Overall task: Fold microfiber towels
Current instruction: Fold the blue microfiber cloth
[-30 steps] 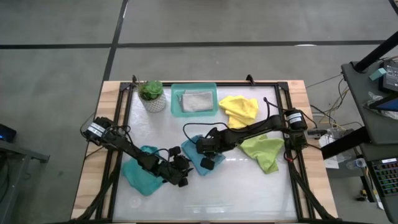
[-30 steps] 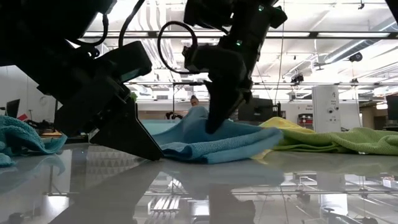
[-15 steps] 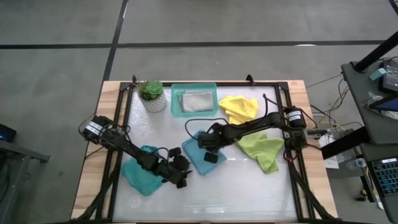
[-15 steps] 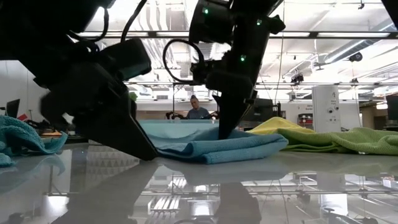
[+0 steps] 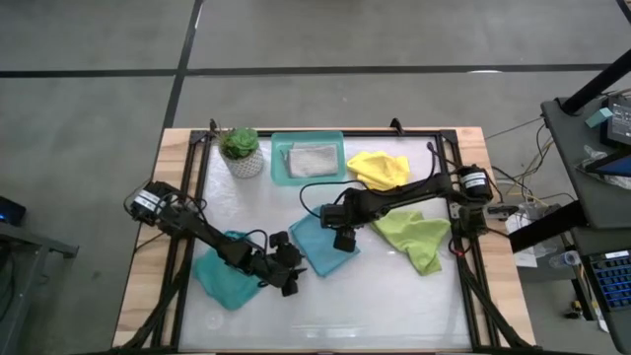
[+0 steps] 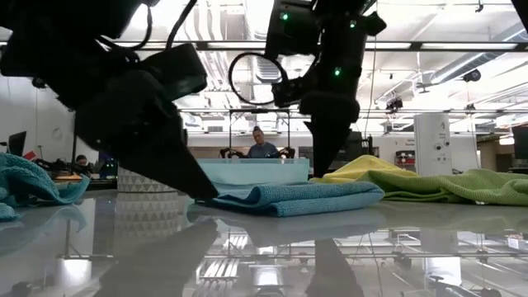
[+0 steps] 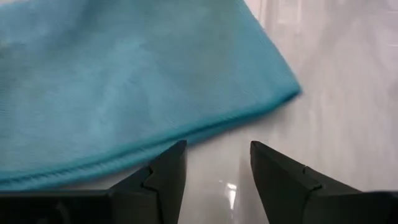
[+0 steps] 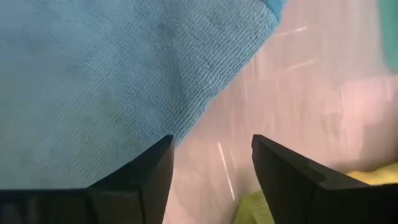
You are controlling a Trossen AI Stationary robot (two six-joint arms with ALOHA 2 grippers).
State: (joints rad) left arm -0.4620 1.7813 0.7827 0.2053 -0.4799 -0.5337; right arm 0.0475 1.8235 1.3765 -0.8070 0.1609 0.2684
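The worktop (image 5: 394,306) carries a folded teal towel (image 5: 317,247) lying flat near the middle. The right hand (image 5: 344,239) sits at its edge, fingers spread, holding nothing. The left hand (image 5: 290,280) is low by the opposite edge, also open and empty. A second teal towel (image 5: 225,281) lies crumpled under the left arm.

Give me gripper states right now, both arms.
Left gripper: open, holding nothing, at the edge of the folded blue towel.
Right gripper: open, holding nothing, just above that towel.
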